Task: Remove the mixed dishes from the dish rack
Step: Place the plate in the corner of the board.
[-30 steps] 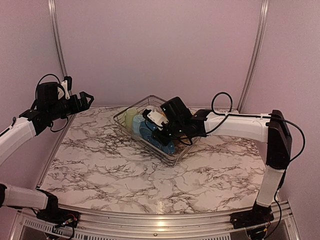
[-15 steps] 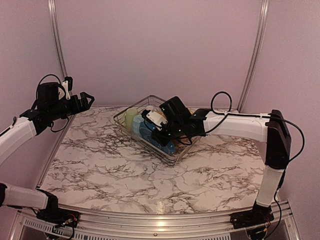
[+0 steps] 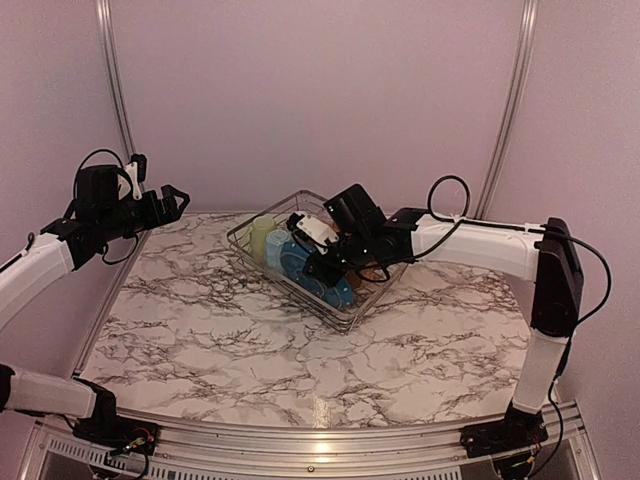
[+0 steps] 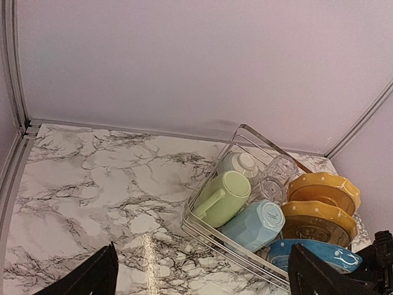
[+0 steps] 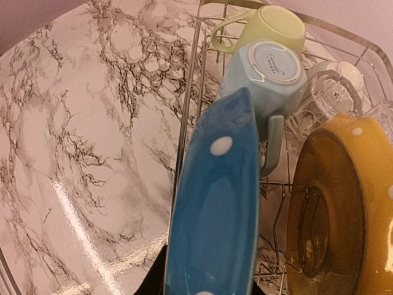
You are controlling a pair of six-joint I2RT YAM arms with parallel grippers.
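Observation:
The silver wire dish rack (image 3: 342,318) stands at the back middle of the table. My right gripper (image 3: 322,262) is inside it, shut on the edge of the blue plate (image 5: 215,209), which stands upright at the rack's near side (image 3: 298,262). The light blue mug (image 5: 264,77), pale green cup (image 5: 270,27), clear glass (image 5: 331,92) and a yellow-orange plate (image 5: 344,215) lie in the rack. The left wrist view shows the pale green cup (image 4: 242,163) and both yellow-orange plates (image 4: 322,190). My left gripper (image 3: 172,195) is open and empty, held high at the far left.
The marble tabletop (image 3: 250,350) spreads in front of and left of the rack. Pink walls with metal rails (image 3: 112,90) close in the back and sides. The rack's upright wire dividers (image 5: 279,215) stand between the plates.
My right gripper has risen slightly and shifted a little back with the blue plate in it. The left arm has not moved.

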